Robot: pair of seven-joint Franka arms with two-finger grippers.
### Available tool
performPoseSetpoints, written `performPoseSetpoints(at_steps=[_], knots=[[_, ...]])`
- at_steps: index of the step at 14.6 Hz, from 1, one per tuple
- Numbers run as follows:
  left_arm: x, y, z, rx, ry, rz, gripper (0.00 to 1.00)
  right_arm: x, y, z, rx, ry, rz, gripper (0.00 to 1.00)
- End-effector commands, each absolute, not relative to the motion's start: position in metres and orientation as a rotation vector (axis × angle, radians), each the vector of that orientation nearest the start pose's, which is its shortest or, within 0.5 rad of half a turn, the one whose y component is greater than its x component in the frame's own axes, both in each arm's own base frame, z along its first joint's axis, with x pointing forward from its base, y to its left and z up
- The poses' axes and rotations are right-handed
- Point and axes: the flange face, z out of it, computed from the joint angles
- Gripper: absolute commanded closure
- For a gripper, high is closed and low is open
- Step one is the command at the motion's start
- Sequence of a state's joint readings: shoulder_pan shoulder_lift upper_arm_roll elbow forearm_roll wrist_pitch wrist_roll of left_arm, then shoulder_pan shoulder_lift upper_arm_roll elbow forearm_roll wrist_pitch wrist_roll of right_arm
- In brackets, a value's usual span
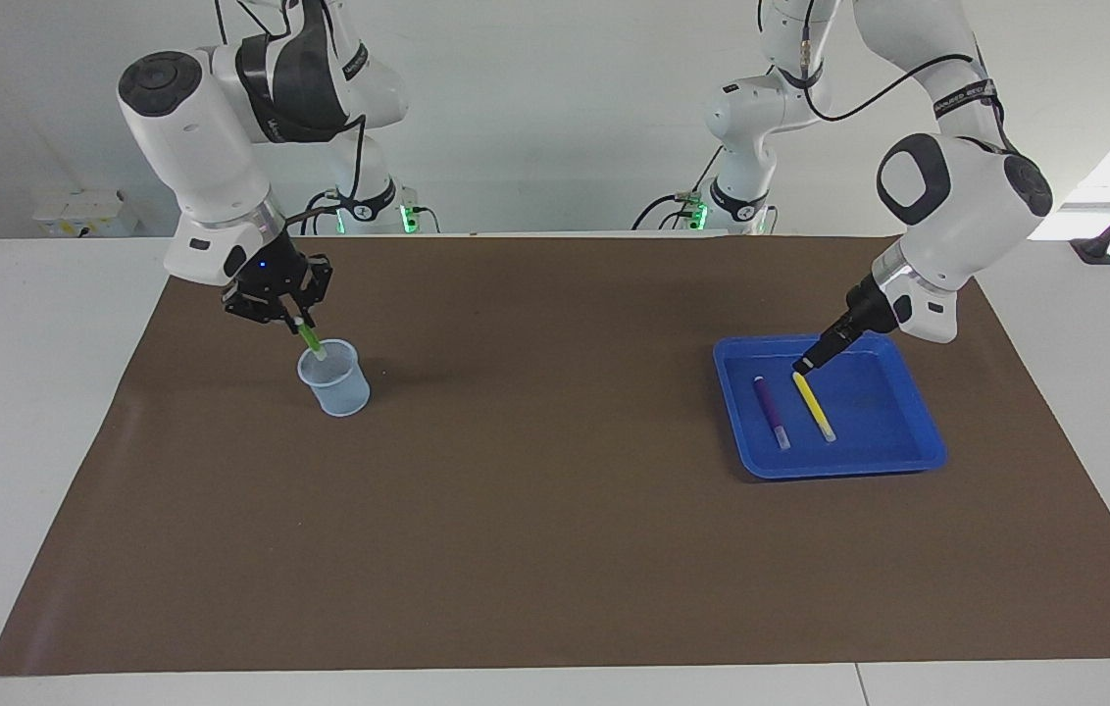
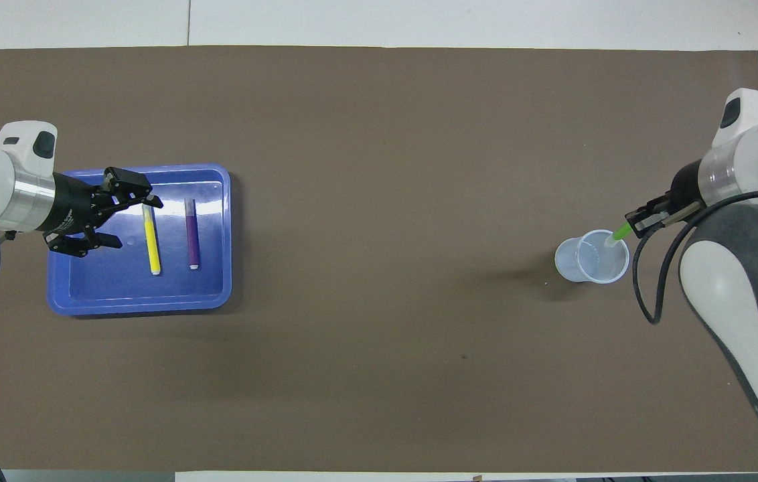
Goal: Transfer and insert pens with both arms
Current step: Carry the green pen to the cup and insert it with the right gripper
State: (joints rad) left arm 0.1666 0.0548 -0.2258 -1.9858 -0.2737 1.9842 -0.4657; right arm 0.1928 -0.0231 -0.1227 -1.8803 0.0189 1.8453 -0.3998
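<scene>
While both arms are working at separate ends of the brown mat, each item is sitting where its step needs it.

Right gripper: it is clenching the green pen by its upper end and hanging over the cup, so the pen is pointing steeply down with its pale tip just inside the rim. This tilt appears chosen to let the pen slide in on release.

Left gripper: its jaws are standing spread and empty, angled down well above the blue tray near the capped end of the yellow pen, apparently lining up the next pick. There is no contact yet.

Purple pen: it is lying flat in the tray beside the yellow pen, apart from it and roughly parallel.

Progress: 1 pen is being inserted; 2 are waiting in the tray.
</scene>
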Motion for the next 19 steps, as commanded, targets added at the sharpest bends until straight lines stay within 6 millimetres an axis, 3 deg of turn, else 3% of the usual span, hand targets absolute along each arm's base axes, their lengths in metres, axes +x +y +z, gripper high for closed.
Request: performPoseSetpoints(at_steps=[1,4,6,7,8,9,10,13,15,16,19], knots=[[0.564,-0.045,0.417,-3.254,-0.628,0.174,0.00,0.535,0.033,0.485,-3.044,-0.723,0.007,1.00],[0.571,-0.039,0.396,-3.227,-0.422,0.146,0.00,0.533,0.032,0.479,-3.045,-0.714,0.014,1.00],[0.577,-0.036,0.371,-3.191,-0.353,0.131,0.00,0.532,0.031,0.468,-3.047,-0.711,0.000,1.00],[0.575,-0.033,0.358,-3.176,-0.308,0.107,0.00,0.530,0.033,0.464,-3.044,-0.714,0.002,0.90],[0.574,-0.033,0.351,-3.175,-0.291,0.093,0.00,0.529,0.033,0.465,-3.043,-0.719,0.002,0.47],[0.574,-0.033,0.346,-3.175,-0.277,0.089,0.01,0.530,0.033,0.468,-3.043,-0.719,0.002,0.10],[0.576,-0.033,0.337,-3.169,-0.238,0.081,0.03,0.530,0.030,0.471,-3.043,-0.717,-0.001,0.00],[0.573,-0.032,0.320,-3.141,-0.186,0.047,0.09,0.538,0.034,0.499,-3.036,-0.715,-0.017,0.00],[0.568,-0.033,0.313,-3.143,-0.187,0.033,0.14,0.540,0.049,0.520,-3.010,-0.728,-0.032,0.00],[0.565,-0.033,0.307,-3.146,-0.184,0.019,0.17,0.538,0.068,0.527,-2.947,-0.675,-0.037,0.00],[0.560,-0.035,0.295,-3.152,-0.180,-0.019,0.23,0.530,0.129,0.535,-2.787,-0.154,0.005,0.00]])
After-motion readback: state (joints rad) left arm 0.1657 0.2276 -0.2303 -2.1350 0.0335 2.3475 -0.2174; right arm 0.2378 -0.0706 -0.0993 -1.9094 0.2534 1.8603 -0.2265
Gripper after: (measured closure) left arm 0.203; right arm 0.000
